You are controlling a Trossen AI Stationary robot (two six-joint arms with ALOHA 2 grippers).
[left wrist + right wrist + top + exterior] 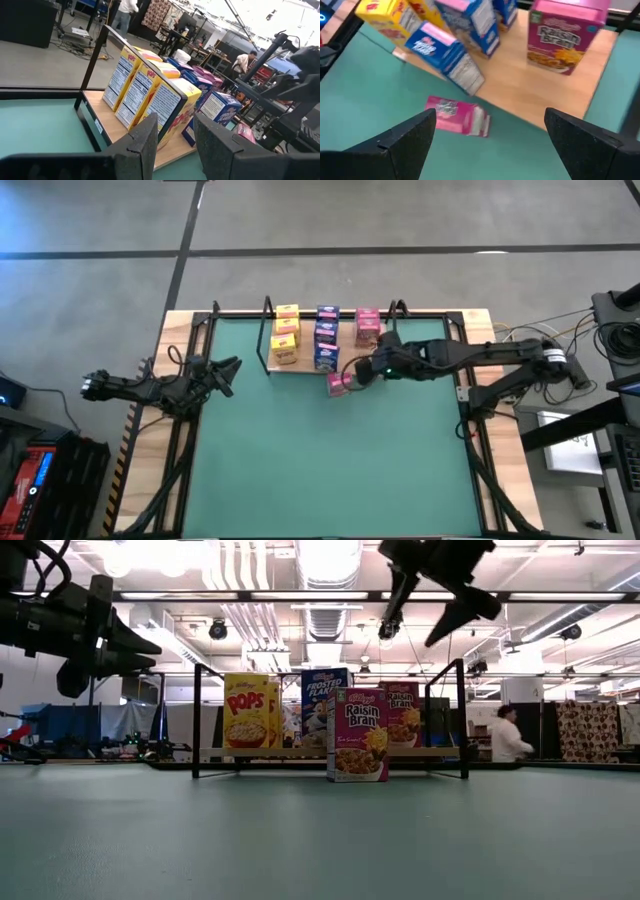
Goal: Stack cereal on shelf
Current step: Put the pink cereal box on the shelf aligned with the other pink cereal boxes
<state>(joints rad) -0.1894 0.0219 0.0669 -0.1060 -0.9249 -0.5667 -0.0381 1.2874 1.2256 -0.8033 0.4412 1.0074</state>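
Grey concrete floor (400, 215) with dark seam lines around the table. Ceiling (250, 580) has bright strip lights, ducts and pipes. Person in white top (506, 736) stands far back right. Patterned curtain (590, 730) beside them. Blue bins (60, 725) at left.

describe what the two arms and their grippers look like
Both arms are dark, slim and jointed. The left gripper has two black pointed fingers, broad and wedge-shaped up close. The right gripper has the same black fingers, a small green light near its wrist, and a silver section with loose cables at the arm's base.
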